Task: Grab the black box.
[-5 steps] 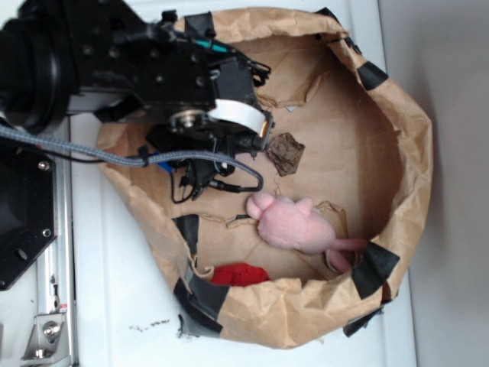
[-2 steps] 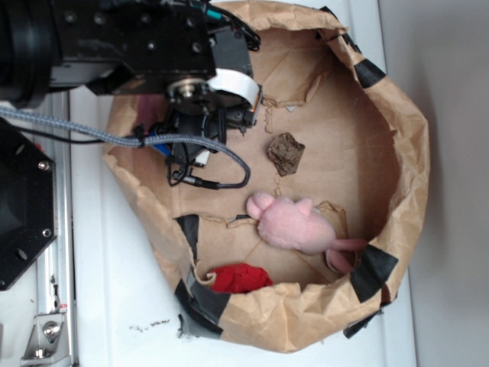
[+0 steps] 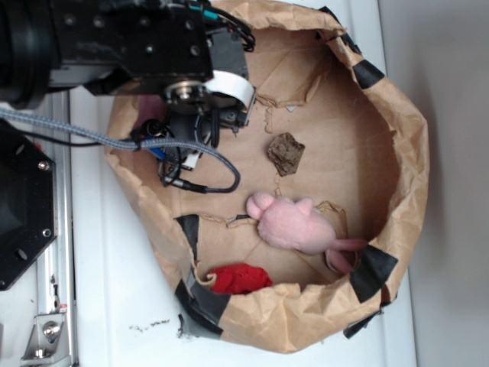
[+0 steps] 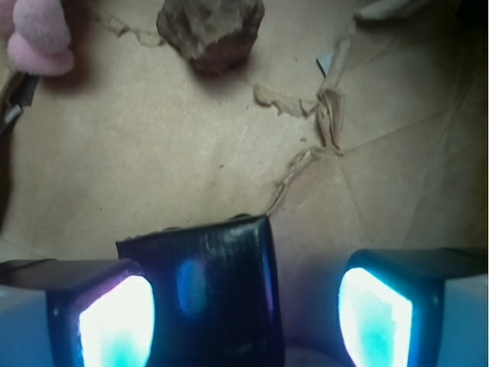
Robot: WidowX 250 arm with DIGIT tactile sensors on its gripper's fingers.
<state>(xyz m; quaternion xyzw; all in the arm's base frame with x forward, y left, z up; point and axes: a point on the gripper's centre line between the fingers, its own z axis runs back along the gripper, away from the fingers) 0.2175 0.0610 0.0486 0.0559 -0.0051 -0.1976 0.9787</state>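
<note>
Wrist view showed the gripper (image 4: 244,317) spread wide, with the black box (image 4: 210,294) lying on the paper floor between its fingers, close against the left-hand one and apparently not pinched. Beyond lay a brown lump (image 4: 212,29).

Arm (image 3: 130,46) moved slightly left within the bowl, away from the brown lump (image 3: 285,153). Gripper (image 4: 244,306) now lower, jaws spread, black box (image 4: 210,294) between them, seemingly nearer one pad. Cable loop (image 3: 202,172) shifted left too.
</note>
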